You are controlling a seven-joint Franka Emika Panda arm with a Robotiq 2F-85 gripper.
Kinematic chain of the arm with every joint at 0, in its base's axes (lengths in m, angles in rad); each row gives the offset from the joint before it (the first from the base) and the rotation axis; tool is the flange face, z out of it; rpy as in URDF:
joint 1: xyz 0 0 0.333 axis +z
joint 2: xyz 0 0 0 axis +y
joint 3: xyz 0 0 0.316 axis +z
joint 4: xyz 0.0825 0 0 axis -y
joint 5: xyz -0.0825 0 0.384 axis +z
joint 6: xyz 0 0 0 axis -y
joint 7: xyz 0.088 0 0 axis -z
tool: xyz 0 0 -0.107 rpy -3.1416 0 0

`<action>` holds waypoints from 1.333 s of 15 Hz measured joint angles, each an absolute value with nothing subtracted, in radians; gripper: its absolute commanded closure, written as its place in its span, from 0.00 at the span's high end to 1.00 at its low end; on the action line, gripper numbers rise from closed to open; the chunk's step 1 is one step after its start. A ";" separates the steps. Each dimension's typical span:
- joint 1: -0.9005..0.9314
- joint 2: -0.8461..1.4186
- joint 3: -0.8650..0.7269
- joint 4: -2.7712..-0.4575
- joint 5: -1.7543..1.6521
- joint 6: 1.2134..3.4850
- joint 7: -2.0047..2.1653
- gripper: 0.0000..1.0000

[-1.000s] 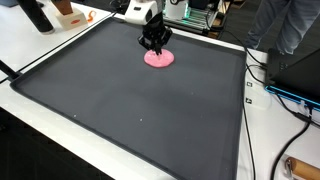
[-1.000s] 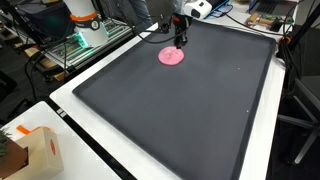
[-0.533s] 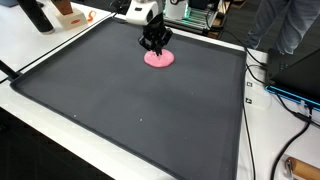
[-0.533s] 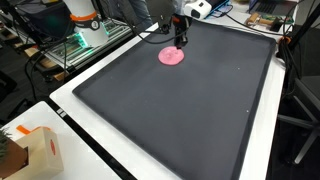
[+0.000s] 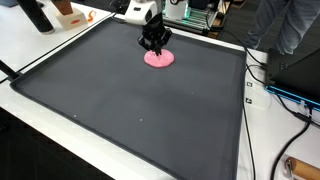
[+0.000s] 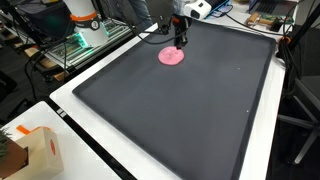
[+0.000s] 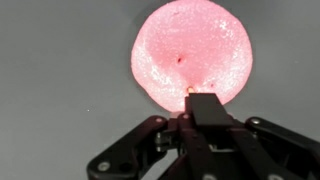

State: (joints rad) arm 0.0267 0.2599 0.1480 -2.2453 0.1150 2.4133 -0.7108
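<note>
Claw point(image 7: 203, 98) pressed together, tips at 6 o'clock edge of pink round disc point(image 7: 190, 50), on dark mat point(image 7: 60, 60).

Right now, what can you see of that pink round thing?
A flat, round pink disc, speckled and glossy like soft putty, with a tiny dark dot near its middle. It lies on the dark grey mat near one edge. The closed gripper stands over its rim; contact cannot be told.
</note>
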 measured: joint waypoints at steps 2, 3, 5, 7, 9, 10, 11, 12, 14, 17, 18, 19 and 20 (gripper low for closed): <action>0.025 0.258 0.150 -2.245 0.118 2.413 -0.711 0.03; 0.023 0.256 0.151 -2.245 0.122 2.411 -0.712 0.03; 0.020 0.249 0.153 -2.245 0.136 2.409 -0.717 0.03; 0.014 0.238 0.156 -2.245 0.156 2.403 -0.731 0.03; 0.009 0.219 0.156 -2.245 0.179 2.391 -0.744 0.03; 0.007 0.206 0.156 -2.245 0.189 2.384 -0.748 0.03; 0.005 0.191 0.156 -2.245 0.198 2.371 -0.748 0.03; 0.004 0.173 0.155 -2.245 0.207 2.356 -0.748 0.03; 0.004 0.133 0.152 -2.245 0.215 2.327 -0.743 0.03; 0.006 0.063 0.148 -2.246 0.215 2.265 -0.722 0.03; 0.008 0.038 0.146 -2.245 0.215 2.238 -0.710 0.03; 0.011 0.014 0.145 -2.245 0.215 2.212 -0.699 0.03; 0.015 -0.010 0.143 -2.245 0.215 2.187 -0.685 0.03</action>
State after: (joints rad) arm 0.0150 -0.0104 0.1431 -2.2446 0.2149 2.1866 -0.6852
